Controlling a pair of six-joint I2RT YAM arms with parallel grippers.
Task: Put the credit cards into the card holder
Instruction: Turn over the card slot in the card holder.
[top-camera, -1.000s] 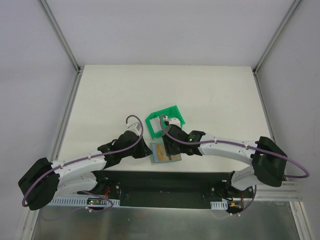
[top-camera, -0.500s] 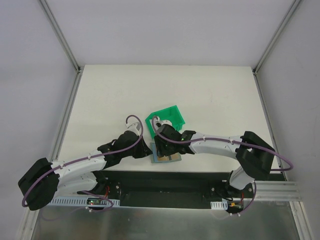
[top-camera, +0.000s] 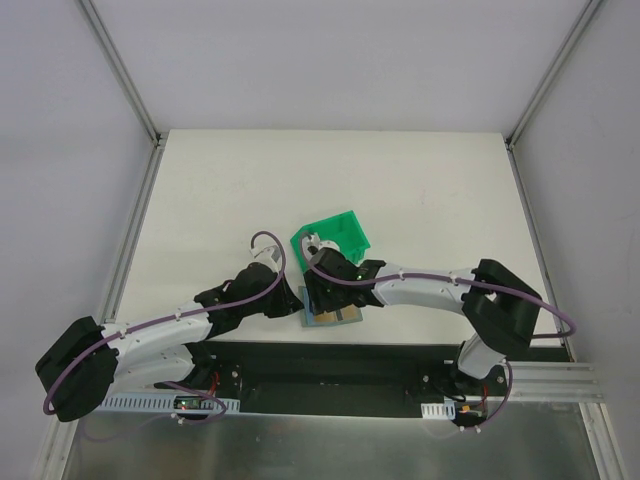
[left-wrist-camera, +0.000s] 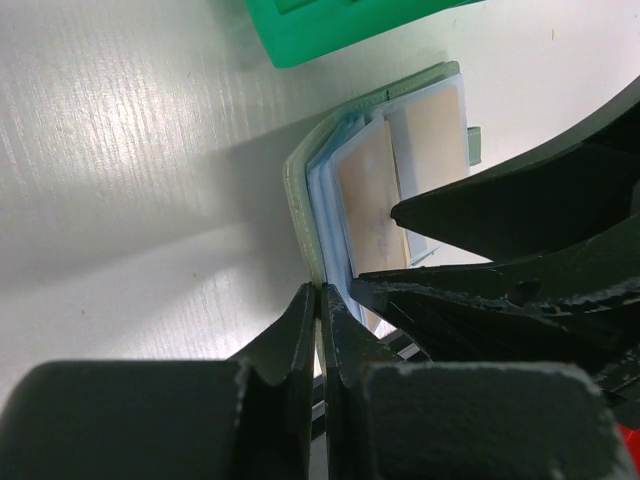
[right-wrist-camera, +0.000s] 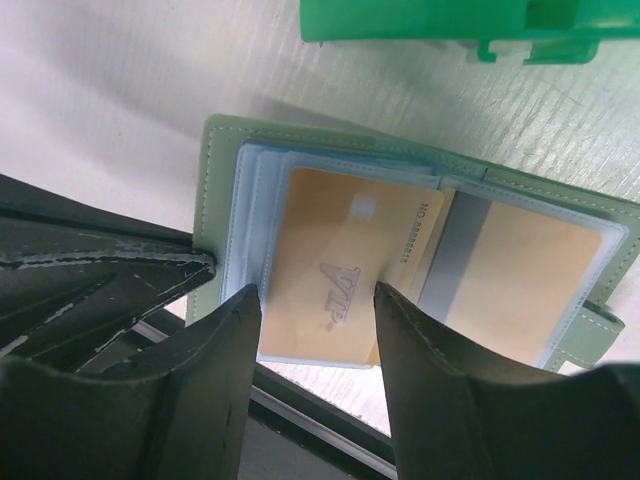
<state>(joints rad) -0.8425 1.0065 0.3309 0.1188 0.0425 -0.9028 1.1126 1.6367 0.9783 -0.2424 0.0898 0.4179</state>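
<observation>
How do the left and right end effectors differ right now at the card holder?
The left end effector is shut, while the right end effector is open. The left one seems to pinch the outer edge of the card holder. The right one grips nothing, its fingers standing either side of a tan card in a clear pocket. Both are at the open card holder.

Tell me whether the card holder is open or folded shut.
Open, spread out. The right wrist view shows both leaves of the card holder side by side, inner faces up, with tan cards on both halves.
</observation>
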